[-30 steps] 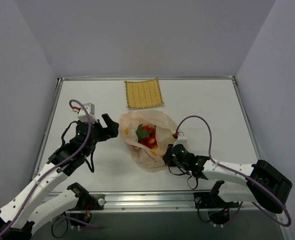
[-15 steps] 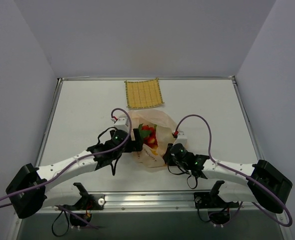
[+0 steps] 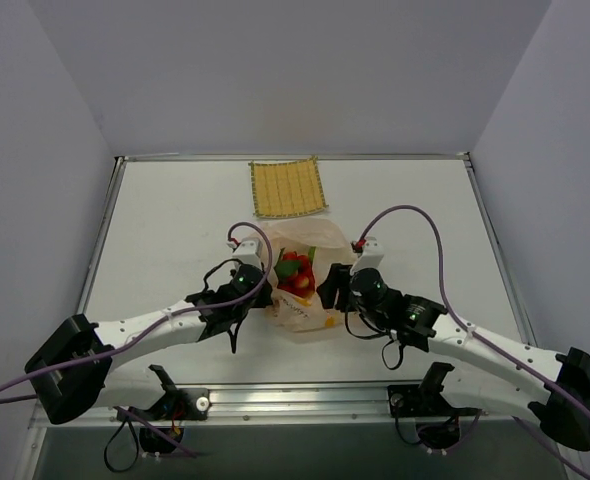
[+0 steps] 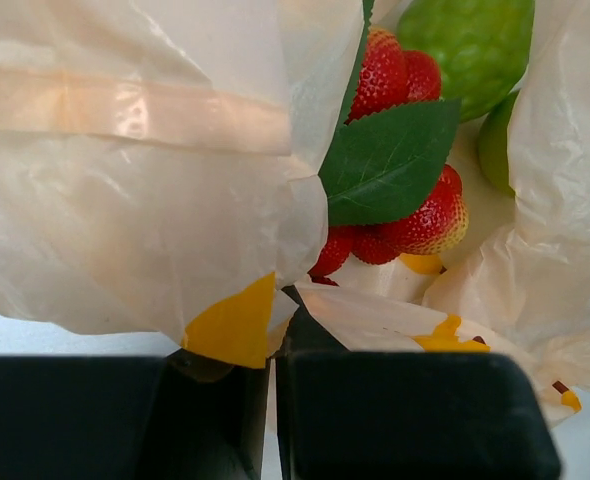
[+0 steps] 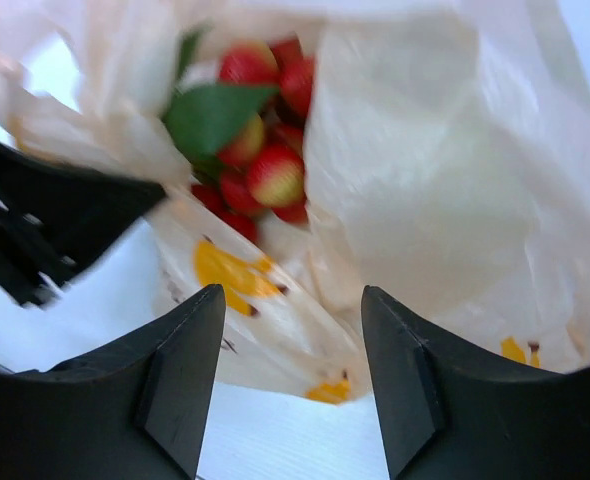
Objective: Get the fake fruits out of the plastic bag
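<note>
So the bag [image 3: 311, 240] sits mid-counter, a bit closer to the near edge than the far one, mouth facing up, with the mat [image 3: 288, 187] behind it toward the far edge. My left gripper [image 4: 273, 368] is clenched on a fold of the bag's left rim, the film pinched in the thin slit between the fingers. I reckon that's there to pin the mouth open and stop the bag sliding. The right gripper [image 5: 293, 335] is spread wide and grasping nothing, moving quickly just at the bag's right side, and it looks lined up to go in for fruit. The berries [image 4: 420, 220] are on top and easiest to reach, with the green fruit [image 4: 465, 45] tucked behind them. The pear's the problem: there's a green sliver at the film's edge in the left wrist view, but I can't tell if that's it. The right wrist view is blurry, and the film hides whatever's lower down.
</note>
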